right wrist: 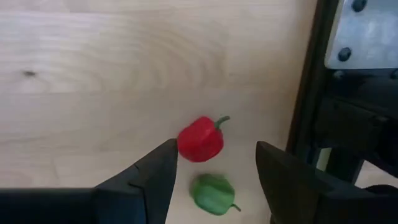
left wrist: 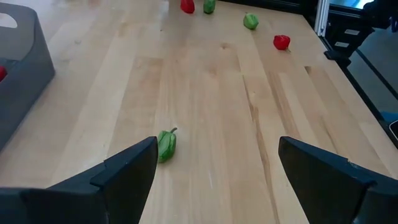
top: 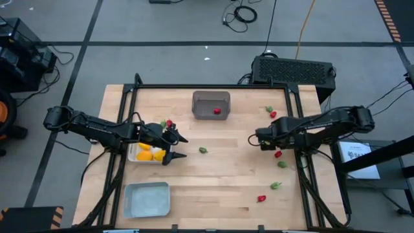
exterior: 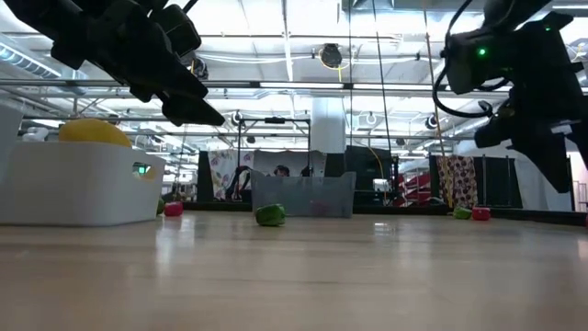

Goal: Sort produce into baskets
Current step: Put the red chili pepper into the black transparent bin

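The left gripper [top: 176, 146] hangs with fingers spread and empty beside the white tray [top: 133, 155] of yellow rounds; a green pepper [left wrist: 166, 145] lies just ahead on the bench [top: 213, 175]. The right gripper [right wrist: 214, 165], fingers open, hovers above a red pepper [right wrist: 200, 140], likely lining up a pick.

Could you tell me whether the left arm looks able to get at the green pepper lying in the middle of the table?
Probably yes. The left end effector is open and faces the green pepper across bare wood, with nothing between them; the white tray sits behind it.
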